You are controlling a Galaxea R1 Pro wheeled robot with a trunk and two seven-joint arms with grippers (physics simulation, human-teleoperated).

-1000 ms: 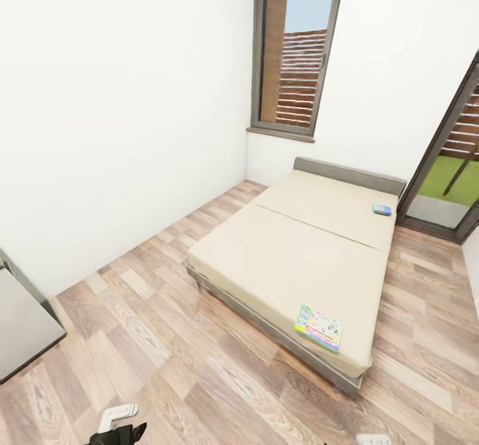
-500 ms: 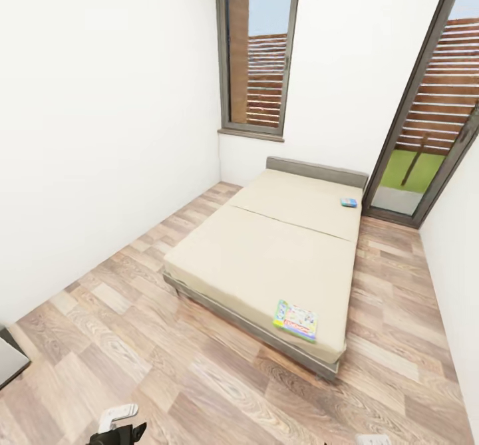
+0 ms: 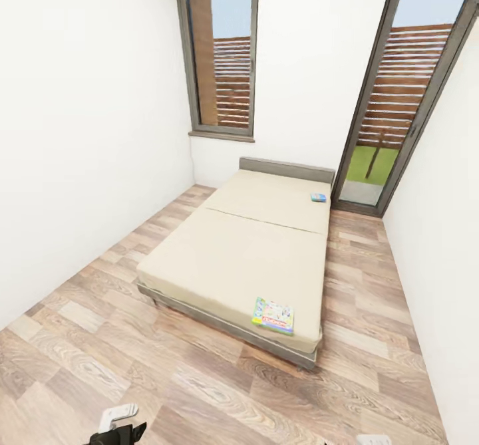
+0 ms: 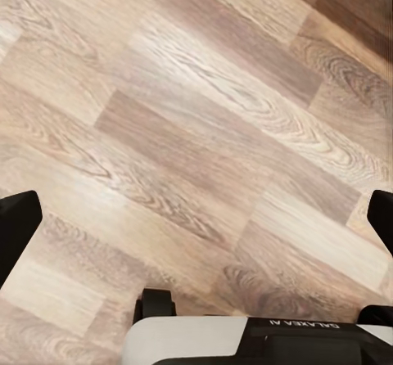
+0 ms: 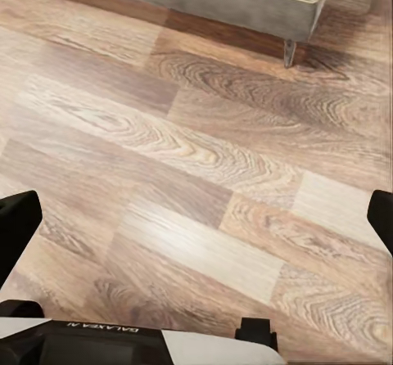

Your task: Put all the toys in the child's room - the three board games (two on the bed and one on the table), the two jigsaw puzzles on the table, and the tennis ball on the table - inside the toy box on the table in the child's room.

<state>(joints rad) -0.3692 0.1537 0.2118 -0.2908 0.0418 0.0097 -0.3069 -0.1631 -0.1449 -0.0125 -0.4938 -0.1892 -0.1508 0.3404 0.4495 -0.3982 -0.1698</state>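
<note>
The low wide bed (image 3: 246, 252) with a plain beige two-section mattress, grey frame and low grey headboard stands on the wood-plank floor (image 3: 86, 338) between white walls, its head towards the far wall. Two of the task's toys lie on top of it, well apart. A flat green-edged board game box with a red banner (image 3: 273, 315) rests flat near the foot corner of the mattress, just inside the edge. A small blue board game box (image 3: 319, 197) lies flat on the far section, near the headboard and close to the side edge. Behind the bed are a tall grey-framed window (image 3: 221, 52) and a grey-framed glass door (image 3: 399, 99), with slatted wooden fencing outside.

In the left wrist view the left hand (image 4: 196, 234) has its dark fingers wide apart at the two sides, with bare floor between them; it holds nothing. In the right wrist view the right hand (image 5: 196, 234) is likewise spread wide and holds nothing, over floor planks, with the bed's grey frame and one metal leg (image 5: 289, 51) beyond.
</note>
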